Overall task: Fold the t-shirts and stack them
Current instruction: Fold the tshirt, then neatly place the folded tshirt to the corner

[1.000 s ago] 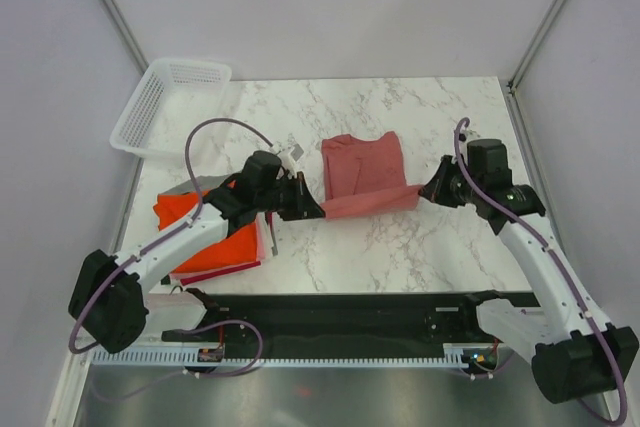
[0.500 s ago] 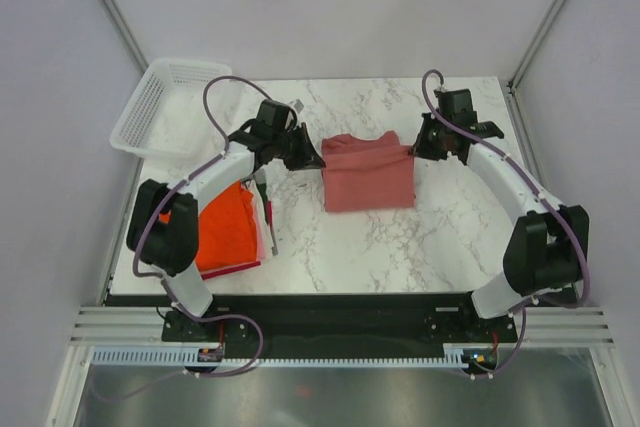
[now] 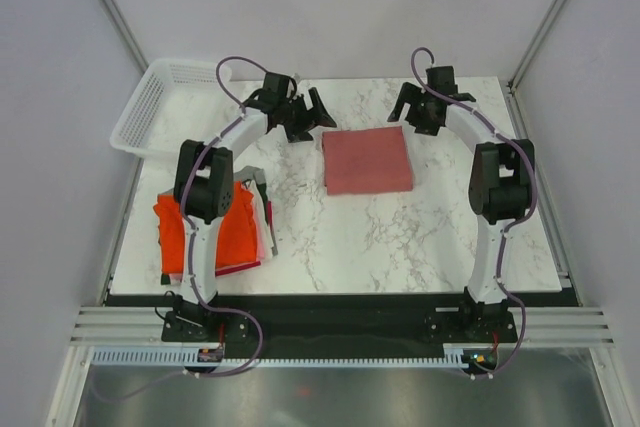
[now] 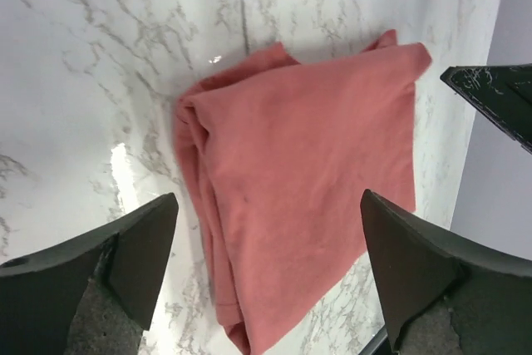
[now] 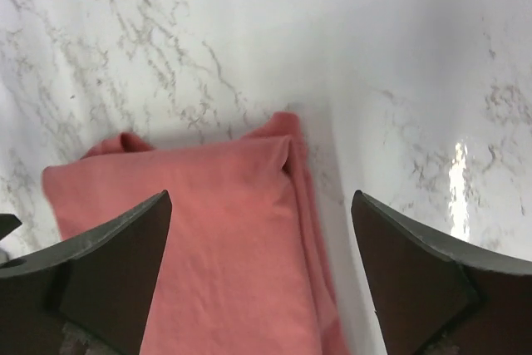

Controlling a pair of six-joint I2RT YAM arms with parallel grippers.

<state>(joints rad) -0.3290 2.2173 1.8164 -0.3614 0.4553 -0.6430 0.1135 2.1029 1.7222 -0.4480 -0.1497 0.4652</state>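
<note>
We are noting the dusty pinkish-red t-shirt [image 3: 367,160] lying folded into a neat, nearly square packet, just above the middle of the top view. It is resting flat on the white marble table [image 3: 400,237], with nothing on top of it.

The left gripper [image 3: 312,115] is hovering just off the packet's upper left corner. In its wrist view we are seeing its two dark fingers [image 4: 125,263] standing wide apart at the lower corners of the frame. The shirt is lying on the marble beyond them, with rolled layers bunching along its left edge. Nothing is sitting between the fingers, so this gripper is spread wide and holding nothing.

The right gripper [image 3: 412,114] is hovering just off the upper right corner of the packet. Its fingers [image 5: 416,280] are likewise splaying out to the lower corners of its wrist view. The shirt's folded corner is showing near the centre of that frame, clear of both pads. This gripper too is gaping wide and carrying nothing.

Both arms are reaching up the frame from their bases at the bottom edge, arching toward each other over the upper part of the table.

At the left of the top view we are seeing a stack of folded t-shirts [image 3: 238,237], bright orange-red on top, with pink and white edges peeking out along its right side. The left arm is crossing over it and hiding part of it. The stack is sitting well apart from the pinkish-red packet.

A white mesh basket [image 3: 150,107] is sitting in the upper left corner of the table.
</note>
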